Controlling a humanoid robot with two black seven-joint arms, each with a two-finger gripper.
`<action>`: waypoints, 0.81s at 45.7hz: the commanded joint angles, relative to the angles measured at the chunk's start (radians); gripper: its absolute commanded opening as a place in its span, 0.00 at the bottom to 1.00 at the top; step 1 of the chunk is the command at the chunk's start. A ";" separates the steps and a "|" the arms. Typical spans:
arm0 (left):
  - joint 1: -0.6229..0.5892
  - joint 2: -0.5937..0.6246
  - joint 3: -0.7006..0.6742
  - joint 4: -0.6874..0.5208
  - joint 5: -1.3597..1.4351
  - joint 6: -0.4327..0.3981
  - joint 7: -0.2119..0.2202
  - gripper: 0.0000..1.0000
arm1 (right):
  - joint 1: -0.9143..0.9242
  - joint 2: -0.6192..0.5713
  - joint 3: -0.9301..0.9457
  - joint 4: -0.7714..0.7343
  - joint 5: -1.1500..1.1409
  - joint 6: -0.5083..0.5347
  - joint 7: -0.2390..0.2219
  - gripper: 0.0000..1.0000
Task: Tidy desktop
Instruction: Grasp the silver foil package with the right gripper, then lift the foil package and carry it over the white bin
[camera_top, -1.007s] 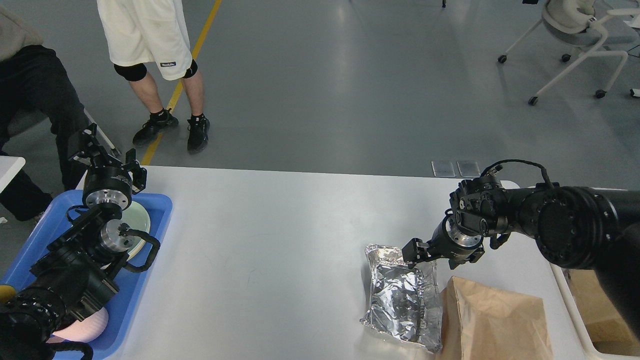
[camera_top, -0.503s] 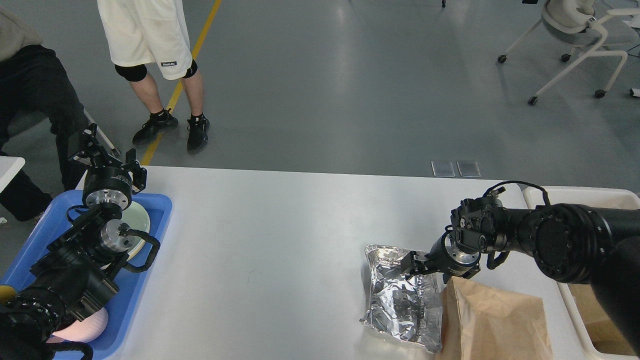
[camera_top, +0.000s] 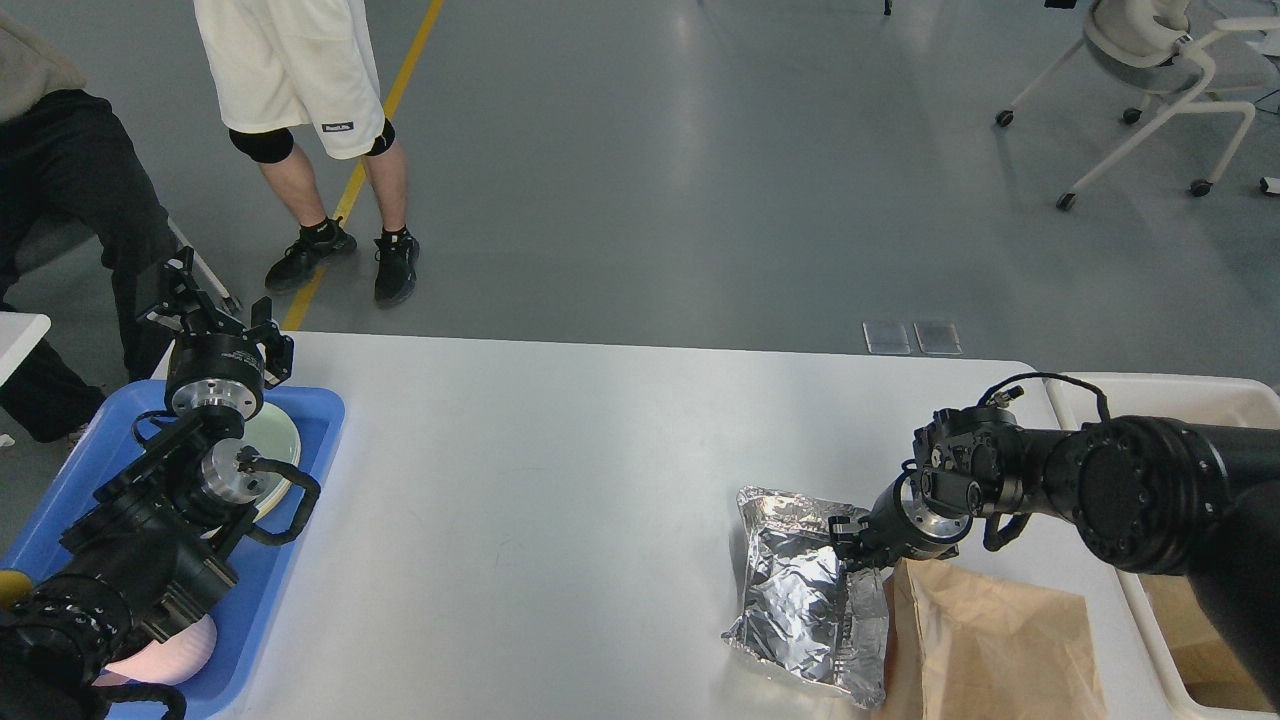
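Worktop (camera_top: 560, 470), wide, white and smooth, carries a crumpled silver foil pouch (camera_top: 805, 590) whose top edge the right hand (camera_top: 848, 540) touches, grip unclear; left hand (camera_top: 205, 310) open above a blue plastic tray (camera_top: 310, 450).

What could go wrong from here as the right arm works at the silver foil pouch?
The right gripper sits at the top right edge of the foil pouch; a thin edge pinch on crinkled foil may slip or tear. The pouch lies against the brown paper bag, so lifting or dragging it may shift the bag toward the near edge of the desktop. The cream bin stands close beside the arm, so a swing could clip its rim.
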 joint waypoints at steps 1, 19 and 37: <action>0.000 0.000 0.000 0.000 0.000 0.000 0.000 0.96 | 0.007 -0.002 -0.004 0.006 -0.002 0.004 0.000 0.00; 0.000 0.000 0.000 0.000 0.000 0.000 0.000 0.96 | 0.073 -0.025 -0.001 0.012 -0.002 0.229 0.000 0.00; 0.000 0.000 0.000 0.000 0.000 0.000 0.000 0.96 | 0.261 -0.077 0.008 0.032 -0.005 0.456 0.001 0.00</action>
